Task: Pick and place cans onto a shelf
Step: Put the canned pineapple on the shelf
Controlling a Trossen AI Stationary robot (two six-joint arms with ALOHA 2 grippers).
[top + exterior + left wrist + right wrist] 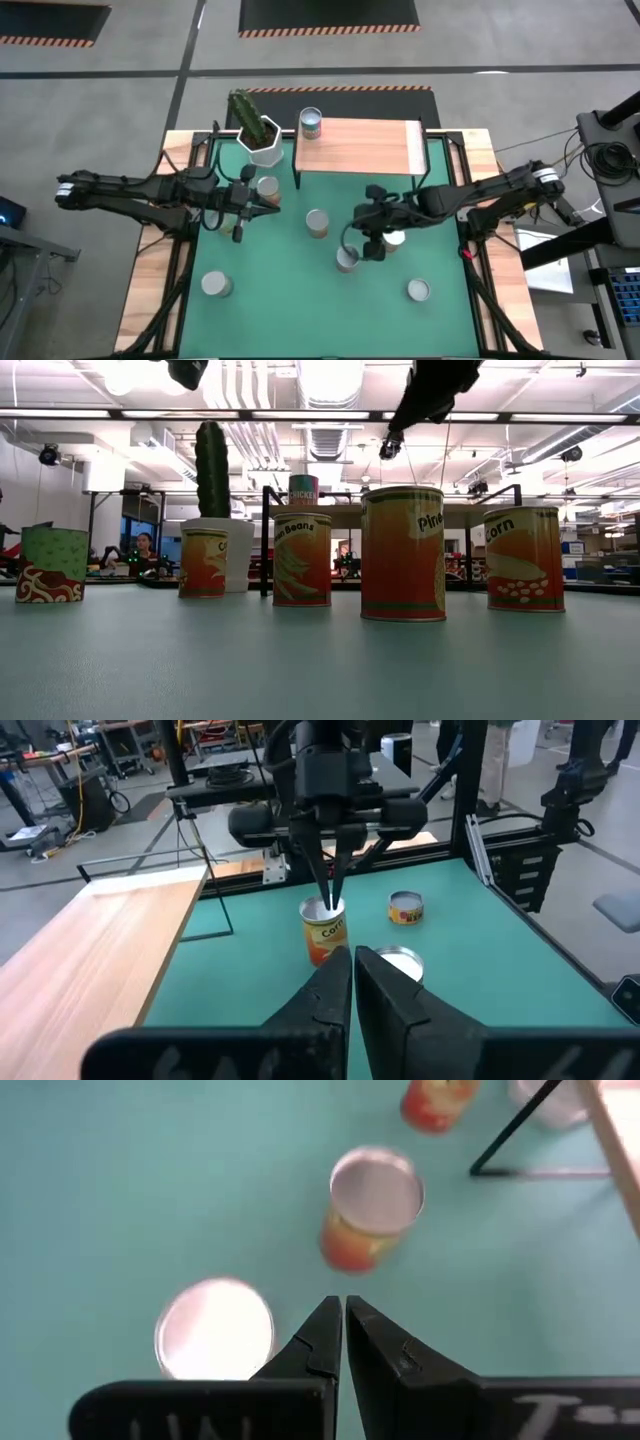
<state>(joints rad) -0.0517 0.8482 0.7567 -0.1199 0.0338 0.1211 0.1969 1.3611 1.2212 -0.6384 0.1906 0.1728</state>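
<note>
The light-wood shelf [365, 145] stands at the far edge with one can [311, 122] on its left end. Several cans stand upright on the green mat: one [267, 187] by my left gripper, one [317, 222] mid-table, one [347, 258] and one [396, 238] by my right gripper. My right gripper [368, 250] is shut and empty, pointing down over the mat between these cans [342, 1315]. My left gripper [272, 200] is shut and empty, held above the mat [353, 965].
A white pot with a cactus [262, 140] stands left of the shelf. Two more cans stand near the front edge, one at the left [215, 285] and one at the right [418, 290]. Black frame rails run along both table sides.
</note>
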